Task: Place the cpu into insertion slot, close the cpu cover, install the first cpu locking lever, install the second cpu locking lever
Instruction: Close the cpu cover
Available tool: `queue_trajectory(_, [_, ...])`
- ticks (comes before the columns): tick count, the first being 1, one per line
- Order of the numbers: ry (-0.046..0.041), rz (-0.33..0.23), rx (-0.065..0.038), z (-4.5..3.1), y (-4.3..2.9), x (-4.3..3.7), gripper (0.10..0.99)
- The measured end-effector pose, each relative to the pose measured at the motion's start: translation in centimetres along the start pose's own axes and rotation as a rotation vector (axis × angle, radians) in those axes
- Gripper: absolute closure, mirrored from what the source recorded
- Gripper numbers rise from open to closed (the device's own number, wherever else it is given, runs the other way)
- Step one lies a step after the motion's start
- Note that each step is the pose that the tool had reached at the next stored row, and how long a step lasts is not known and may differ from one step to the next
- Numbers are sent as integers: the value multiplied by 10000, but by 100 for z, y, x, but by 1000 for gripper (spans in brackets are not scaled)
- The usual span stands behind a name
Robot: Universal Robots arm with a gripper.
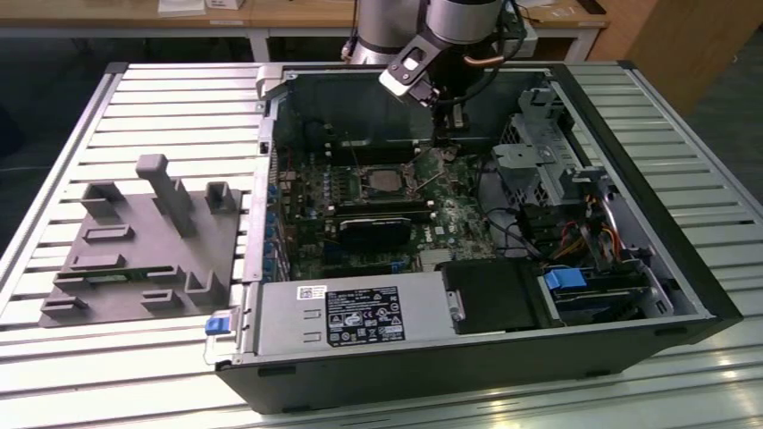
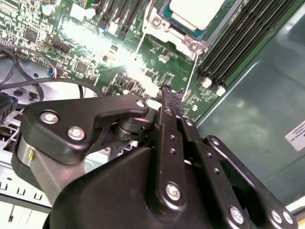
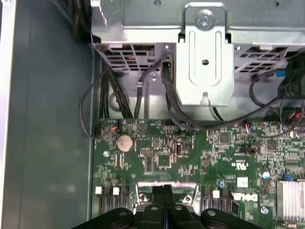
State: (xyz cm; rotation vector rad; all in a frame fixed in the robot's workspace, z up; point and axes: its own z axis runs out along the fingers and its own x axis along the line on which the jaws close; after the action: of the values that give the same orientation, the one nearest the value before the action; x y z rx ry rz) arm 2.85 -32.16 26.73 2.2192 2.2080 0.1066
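Starting at the exterior view's left, I have one grey fixture (image 1: 143, 241) lying on the slatted table (image 1: 155, 89), then one open computer case (image 1: 477, 375) with one grey power-supply box (image 1: 346, 317) along its near side. Mid-board, the one cpu (image 1: 384, 180) sits in the one insertion slot (image 1: 357, 180). In the second wrist view the cpu cover (image 2: 175, 33) looks to be lying down around the chip, and I count two thin wire levers (image 2: 190, 74) running off the frame. The gripper (image 1: 444, 147) hangs just to the exterior view's right of the socket. Its jaws are pressed together in both wrist views, with nothing I can make out between them. I judge this to be lever work: I'd keep the closed tips low and square to the wire, bear on the lever alone, and stay off the memory slots (image 2: 228, 43) and the board. Furthest right stands one drive cage (image 1: 549, 152).
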Motion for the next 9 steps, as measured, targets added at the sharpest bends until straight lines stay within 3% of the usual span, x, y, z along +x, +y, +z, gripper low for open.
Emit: queue_trajectory(9, [0,-1,0,9,156,5,980])
